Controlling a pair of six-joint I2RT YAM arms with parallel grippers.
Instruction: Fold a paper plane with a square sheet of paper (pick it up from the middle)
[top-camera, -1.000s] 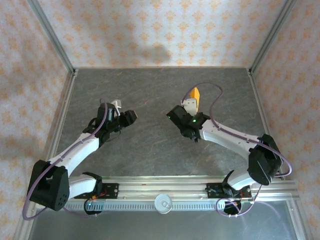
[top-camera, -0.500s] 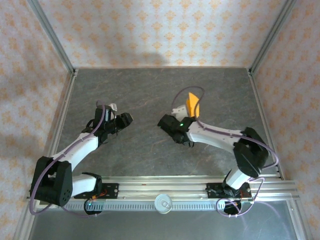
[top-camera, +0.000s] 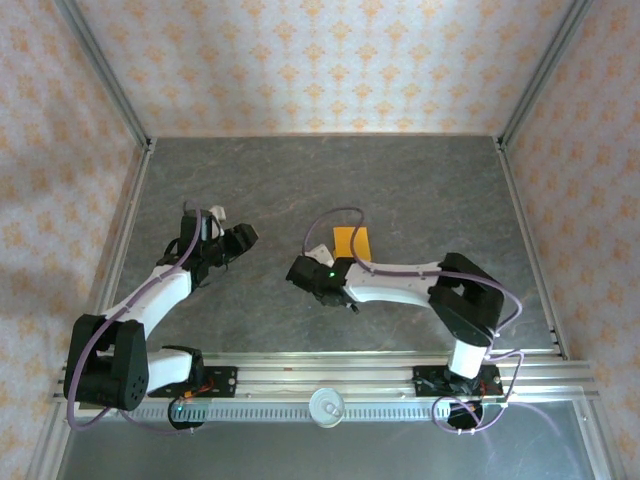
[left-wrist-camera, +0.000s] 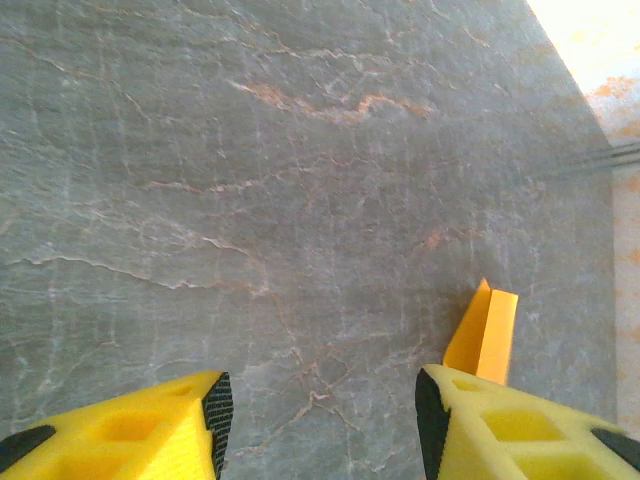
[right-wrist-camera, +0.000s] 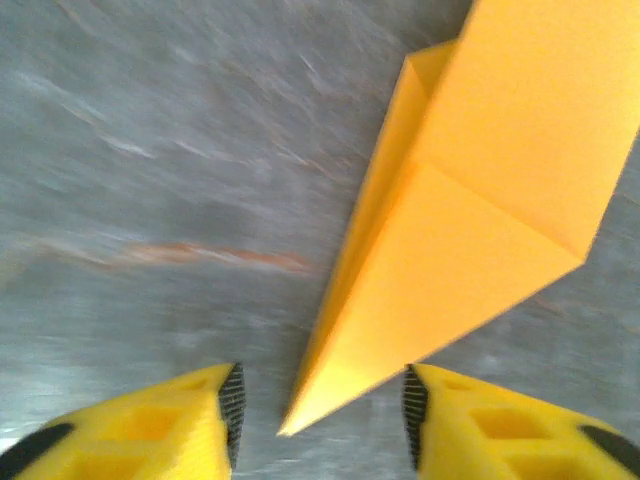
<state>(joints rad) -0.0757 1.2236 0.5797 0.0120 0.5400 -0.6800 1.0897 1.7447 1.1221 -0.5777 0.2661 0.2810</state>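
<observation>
The right hand (right-wrist-camera: 321, 405) is holding its yellow fingers (right-wrist-camera: 150, 430) spread, pinching nothing. The paper plane (right-wrist-camera: 470, 230) is lying on the grey, stone-veined surface (top-camera: 420, 190) with its pointed nose sitting in the gap between those fingertips. Its long axis is running away from the hand toward the upper right of the wrist view, the body widening as it goes, with a fold line crossing it. From above, it is resting just beyond that hand, near the surface's middle. The left hand (left-wrist-camera: 318, 410) is sitting well apart to the left, its fingers likewise spread and empty. Orange-patterned walls (top-camera: 320, 60) are enclosing the surface.
</observation>
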